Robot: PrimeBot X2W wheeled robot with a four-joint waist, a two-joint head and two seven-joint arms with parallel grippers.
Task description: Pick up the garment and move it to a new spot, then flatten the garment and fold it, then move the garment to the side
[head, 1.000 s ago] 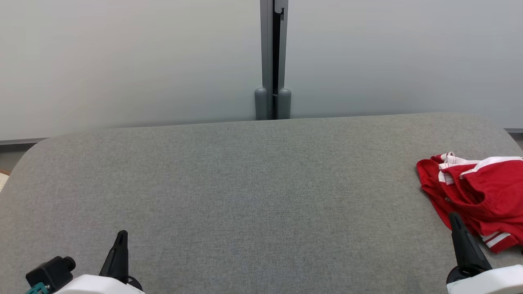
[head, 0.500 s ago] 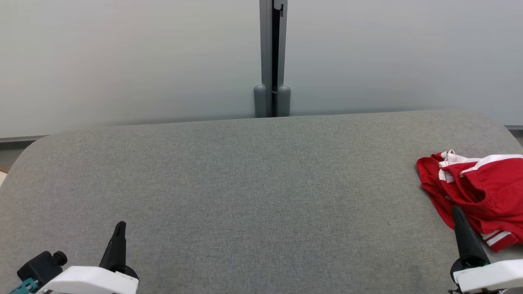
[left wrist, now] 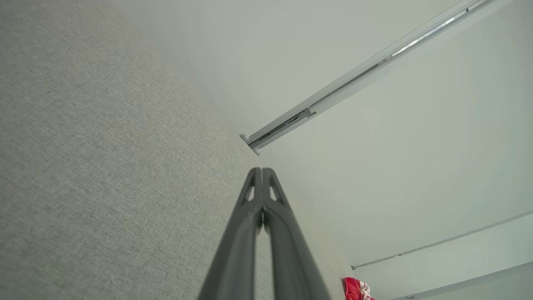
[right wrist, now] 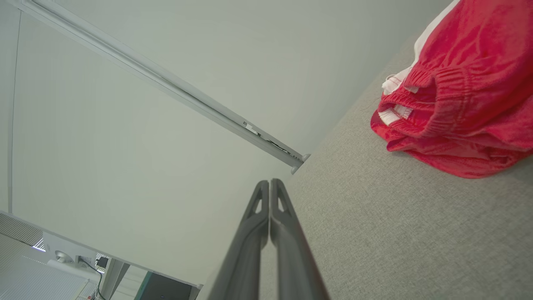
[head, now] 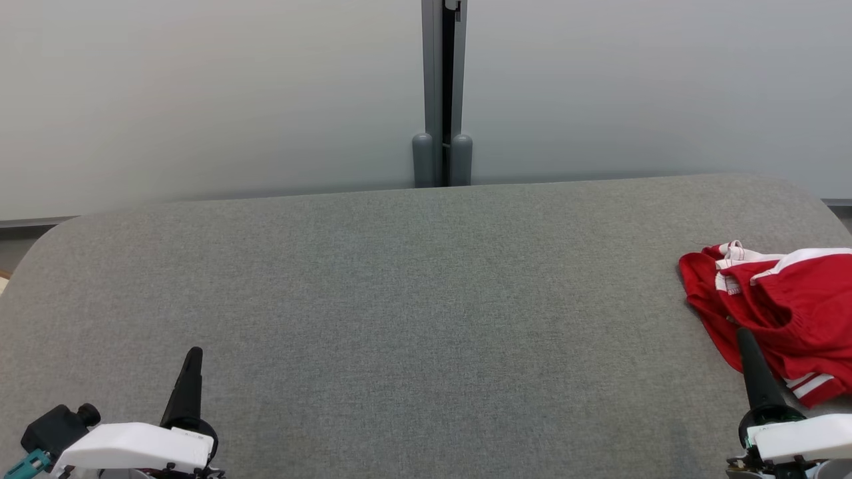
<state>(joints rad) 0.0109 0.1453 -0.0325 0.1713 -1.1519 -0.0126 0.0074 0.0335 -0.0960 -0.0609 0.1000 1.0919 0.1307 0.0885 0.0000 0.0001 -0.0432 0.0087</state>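
A crumpled red garment [head: 785, 313] with white stripes and an elastic waistband lies at the right edge of the grey fabric table [head: 413, 313], running out of the head view. It appears large in the right wrist view [right wrist: 462, 96] and small and far off in the left wrist view [left wrist: 354, 289]. My right gripper [head: 745, 339] sits just in front of the garment's near edge, shut and holding nothing; its fingers [right wrist: 270, 185] are pressed together. My left gripper [head: 193, 356] rests at the lower left, far from the garment, with its fingertips [left wrist: 261, 173] also shut and empty.
A pale wall stands behind the table, with a grey vertical post [head: 442, 100] at its middle. The table's corners are rounded [head: 53, 239]. A wide stretch of bare grey fabric lies between the two grippers.
The head camera has tilted a little, shifting the whole scene upward. Both grippers stand slightly higher in the picture and show more of their white wrists. The garment has not moved.
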